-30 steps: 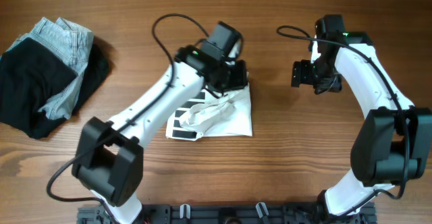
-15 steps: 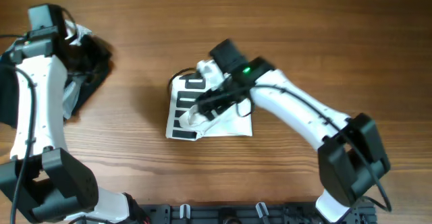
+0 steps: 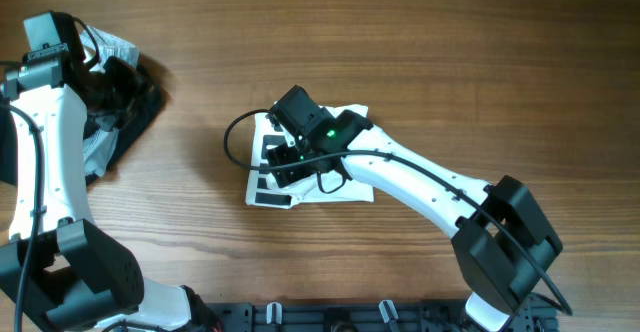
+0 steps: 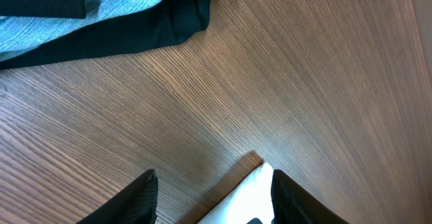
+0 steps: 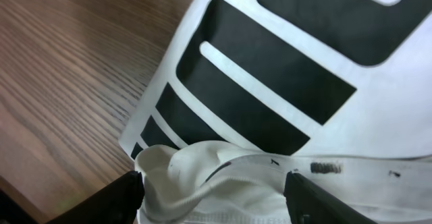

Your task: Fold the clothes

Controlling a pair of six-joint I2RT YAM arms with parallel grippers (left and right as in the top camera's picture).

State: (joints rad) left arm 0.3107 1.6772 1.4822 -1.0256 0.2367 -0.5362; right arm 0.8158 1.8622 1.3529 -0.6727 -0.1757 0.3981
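The white T-shirt (image 3: 352,184) lies folded small at the table's middle, its black block-stripe logo (image 3: 265,180) facing up at its left side. My right gripper (image 3: 290,157) hovers over the logo side. In the right wrist view the gripper (image 5: 212,197) is open, its fingers wide on either side of the bunched collar (image 5: 202,177) and not closed on it; the logo (image 5: 270,82) lies just beyond. My left gripper (image 3: 105,67) is at the far left over the dark pile. In its wrist view it (image 4: 212,200) is open, with a white cloth corner (image 4: 246,193) between the fingers.
A black garment (image 3: 135,112) with a light-blue denim piece (image 3: 95,147) on it lies at the far left; both show at the top of the left wrist view, the black garment (image 4: 135,38) and the denim piece (image 4: 101,8). Bare wooden table (image 3: 480,62) surrounds the shirt.
One second ago my left arm was over the T-shirt and my right arm was off at the back right. Now my left is at the far-left pile and my right is over the logo.
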